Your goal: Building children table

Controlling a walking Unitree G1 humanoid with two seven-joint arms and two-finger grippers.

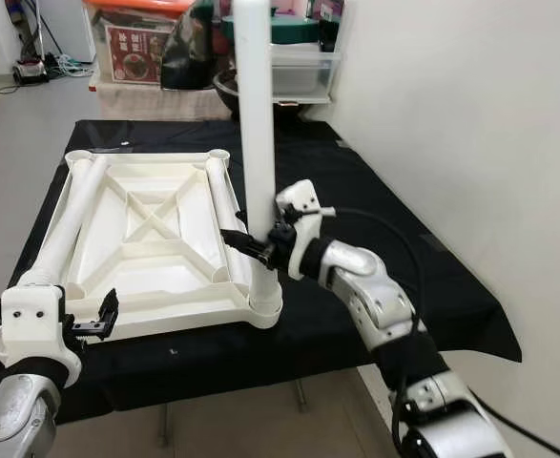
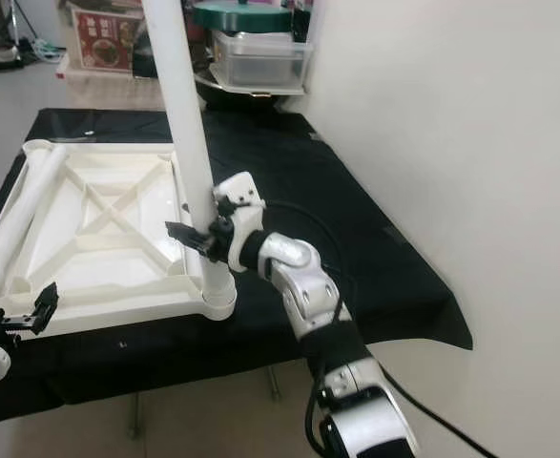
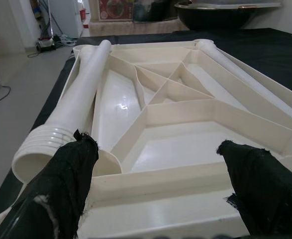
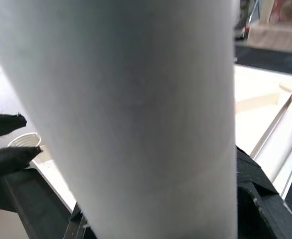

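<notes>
The right gripper (image 1: 248, 246) reaches sideways, fingers clamped around the upright leg (image 1: 256, 143) standing in the near right corner socket of the upturned tabletop (image 1: 146, 239), while the left gripper (image 1: 96, 320) hovers wide-fingered at its near edge.

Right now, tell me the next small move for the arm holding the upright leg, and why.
Probably keep the right gripper shut on the upright leg and press it straight down: its foot already stands in the near right corner socket of the upturned tabletop. The left gripper, open at the near edge, can brace it.
</notes>
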